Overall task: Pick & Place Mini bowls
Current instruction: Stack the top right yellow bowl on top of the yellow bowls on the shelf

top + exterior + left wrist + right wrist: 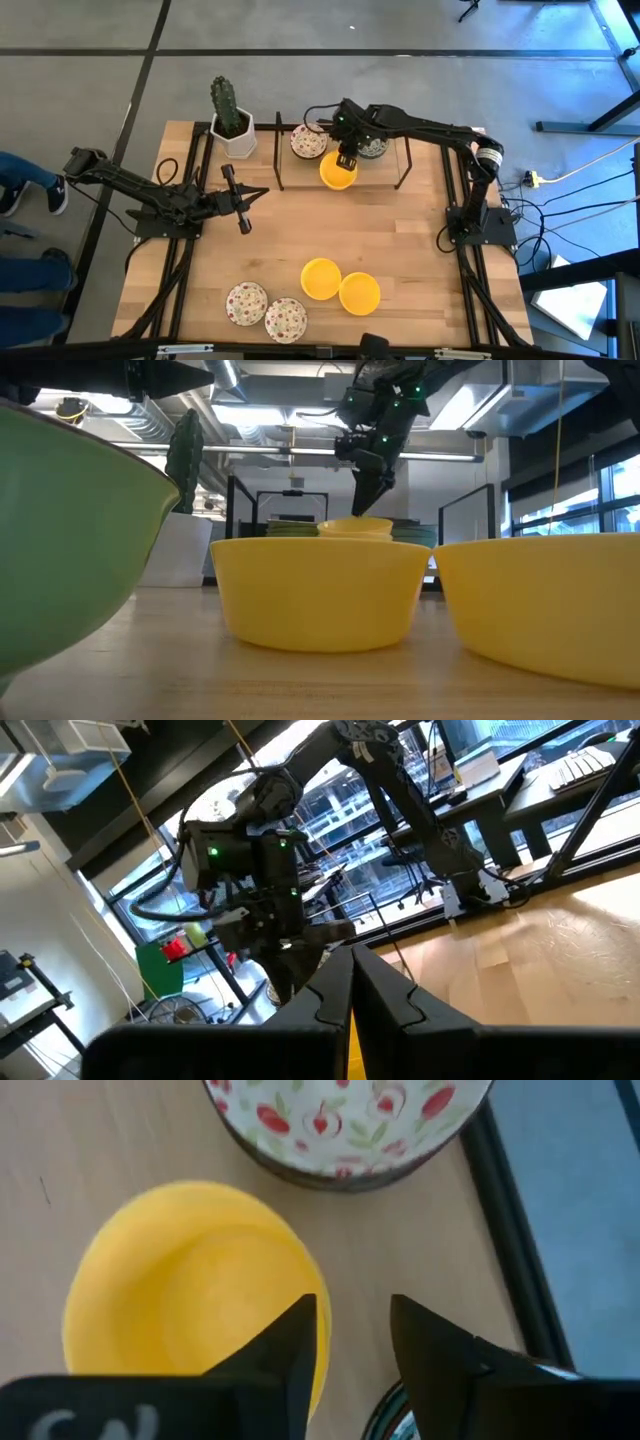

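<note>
Reading the layout, bowls are split between a far group at the rack and a near group at the table's front edge.
right gripper (346, 163): over the rim of the far yellow bowl (338, 172); in the right wrist view the fingers (285, 1350) straddle that rim with a gap between them, one tip inside the bowl, so released, not clamped. Likely a release point, or a grasp not yet made.
far yellow bowl: appears to rest on the raised shelf of the black rack (342, 150), just beside the red-speckled bowl (307, 142) and near the green-patterned bowl (374, 147). Reads as a grouping spot.
near group: two yellow bowls (339, 285) touching, two more red-speckled bowls (266, 311) touching, all at the front edge, probably within reach of either arm.
left gripper (243, 199): parked mid-left over bare table, jaws clenched on nothing, clear of the right arm's path.
cactus pot (232, 125): far left of the rack, not part of the job.
risk: rim grasp on a shallow bowl may tilt it on lift.
</note>
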Available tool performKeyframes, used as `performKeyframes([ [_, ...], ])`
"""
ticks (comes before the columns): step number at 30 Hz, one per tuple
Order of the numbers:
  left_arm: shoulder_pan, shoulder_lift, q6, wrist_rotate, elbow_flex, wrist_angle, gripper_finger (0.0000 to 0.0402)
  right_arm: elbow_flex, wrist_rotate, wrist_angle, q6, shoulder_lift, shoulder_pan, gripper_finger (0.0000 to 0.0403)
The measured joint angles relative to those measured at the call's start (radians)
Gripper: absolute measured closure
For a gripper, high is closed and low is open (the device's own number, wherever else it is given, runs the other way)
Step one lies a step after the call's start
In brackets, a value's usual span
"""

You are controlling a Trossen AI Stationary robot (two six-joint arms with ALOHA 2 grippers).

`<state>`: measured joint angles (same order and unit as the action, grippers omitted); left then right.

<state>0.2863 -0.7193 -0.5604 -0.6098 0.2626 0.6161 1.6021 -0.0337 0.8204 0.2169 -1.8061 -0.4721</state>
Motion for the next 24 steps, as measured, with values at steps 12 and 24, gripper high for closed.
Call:
performKeyframes([
  [12,0.000,0.000,0.015,0.000,0.000,-0.007,0.0398,0.065,-0.124,0.033,-0.021,0.000,0.011,0.0307],
  [24,0.000,0.000,0.000,0.000,0.000,-0.016,0.0397,0.063,-0.131,0.053,-0.003,0.001,0.072,0.0399],
])
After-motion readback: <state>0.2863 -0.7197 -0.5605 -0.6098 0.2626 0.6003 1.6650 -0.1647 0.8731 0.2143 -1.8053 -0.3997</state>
